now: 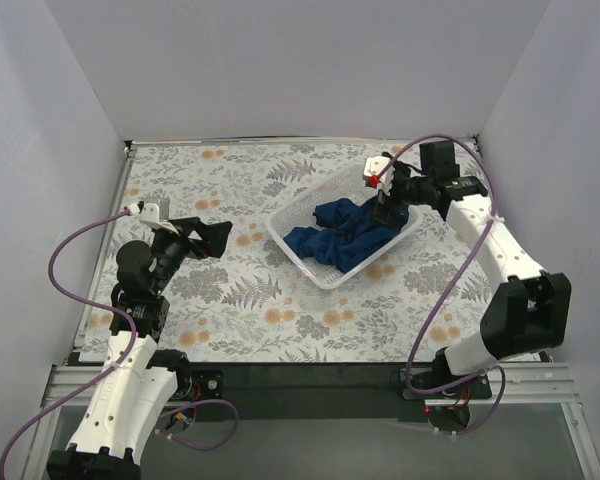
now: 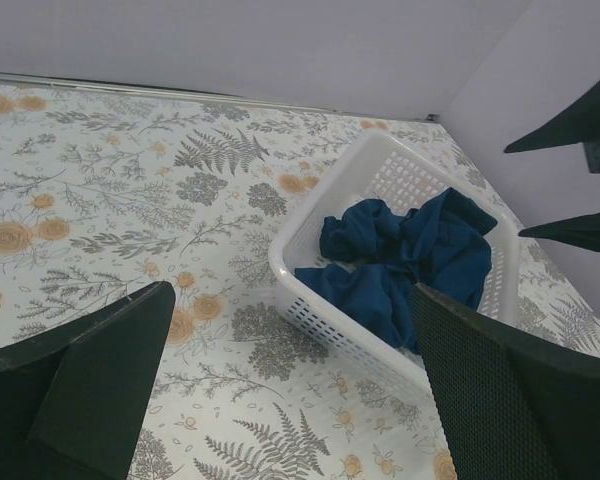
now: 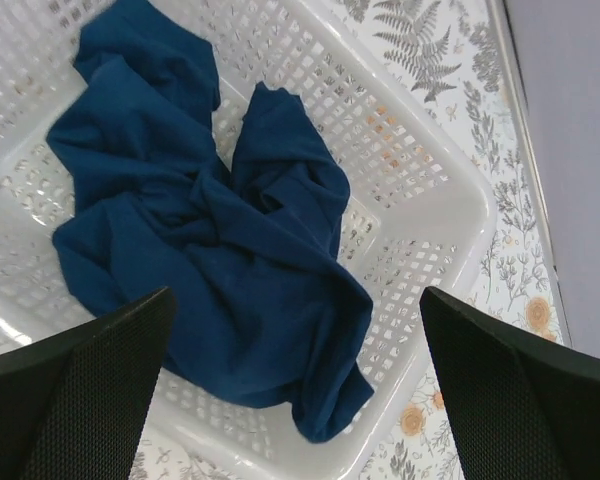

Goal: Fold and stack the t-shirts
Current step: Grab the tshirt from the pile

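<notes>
Right hand (image 1: 387, 208), jaws wide, poised directly above crumpled blue t-shirts (image 1: 345, 233) in white basket (image 1: 292, 255); left hand (image 1: 223, 240), likewise wide, well apart off basket's left side.

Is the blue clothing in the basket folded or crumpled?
Crumpled. The blue clothing lies bunched in twisted creases inside the white basket, with no flat folded edges. How many shirts, cannot tell.

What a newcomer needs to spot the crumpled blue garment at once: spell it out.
Start from the floral tablecloth, then find the white perforated basket on its right half, towards the back. The crumpled dark blue garment lies inside it, the only loose heap of cloth and the only dark blue thing in view; how many shirts it holds cannot be told.
</notes>
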### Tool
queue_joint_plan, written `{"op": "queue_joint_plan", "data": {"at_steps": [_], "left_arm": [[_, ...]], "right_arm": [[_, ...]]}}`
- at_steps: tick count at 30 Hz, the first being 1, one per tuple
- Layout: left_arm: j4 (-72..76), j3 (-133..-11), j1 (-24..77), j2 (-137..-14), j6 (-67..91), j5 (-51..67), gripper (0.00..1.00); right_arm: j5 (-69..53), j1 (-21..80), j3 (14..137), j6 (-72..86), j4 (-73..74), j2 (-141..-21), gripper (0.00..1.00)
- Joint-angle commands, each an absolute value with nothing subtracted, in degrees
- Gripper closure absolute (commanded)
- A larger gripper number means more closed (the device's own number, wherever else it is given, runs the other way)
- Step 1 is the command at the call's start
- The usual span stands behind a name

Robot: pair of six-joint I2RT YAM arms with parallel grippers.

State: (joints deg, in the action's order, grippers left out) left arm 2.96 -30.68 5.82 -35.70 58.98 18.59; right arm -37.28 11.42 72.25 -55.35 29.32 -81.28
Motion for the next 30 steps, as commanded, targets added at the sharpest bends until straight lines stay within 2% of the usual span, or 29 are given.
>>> {"op": "queue_joint_plan", "data": {"at_steps": [1, 8, 13, 14, 17, 18, 19, 20, 25, 30], "left_arm": [[3.7, -30.6, 6.2, -36.0, 58.9, 19.9, 0.02], [3.7, -30.8, 6.2, -36.0, 58.8, 20.4, 0.02], [3.8, -30.8, 6.2, -36.0, 58.8, 20.5, 0.02], [3.8, -30.8, 6.2, -36.1, 58.8, 20.6, 0.02], [3.8, -30.7, 6.2, -35.9, 58.9, 20.7, 0.02], [3.8, -30.8, 6.2, -35.9, 58.8, 20.6, 0.02], [3.8, -30.7, 6.2, -35.9, 58.8, 20.7, 0.02], [3.7, -30.7, 6.2, -35.9, 58.7, 20.6, 0.02], [3.8, -30.7, 6.2, -36.0, 58.8, 20.6, 0.02], [3.9, -30.6, 6.2, -36.4, 58.9, 20.7, 0.02]], "right_arm": [[-31.7, 13.2, 78.3, -63.5, 33.9, -87.4, 0.02], [-21.5, 17.2, 85.3, -65.0, 36.4, -100.6, 0.04], [-16.4, 19.9, 87.2, -63.3, 36.3, -106.4, 0.16], [-15.8, 20.6, 87.4, -62.0, 36.3, -107.7, 0.21], [-16.9, 21.4, 88.8, -60.2, 37.0, -109.0, 0.58], [-17.6, 21.6, 90.2, -58.1, 37.1, -109.1, 0.79], [-17.6, 21.6, 91.5, -56.6, 37.4, -109.1, 0.86], [-18.7, 21.5, 93.6, -54.4, 38.3, -108.6, 0.97], [-24.0, 19.3, 109.0, -39.3, 38.0, -100.1, 0.99], [-12.8, 15.0, 111.7, -27.9, 28.9, -88.3, 0.99]]}}
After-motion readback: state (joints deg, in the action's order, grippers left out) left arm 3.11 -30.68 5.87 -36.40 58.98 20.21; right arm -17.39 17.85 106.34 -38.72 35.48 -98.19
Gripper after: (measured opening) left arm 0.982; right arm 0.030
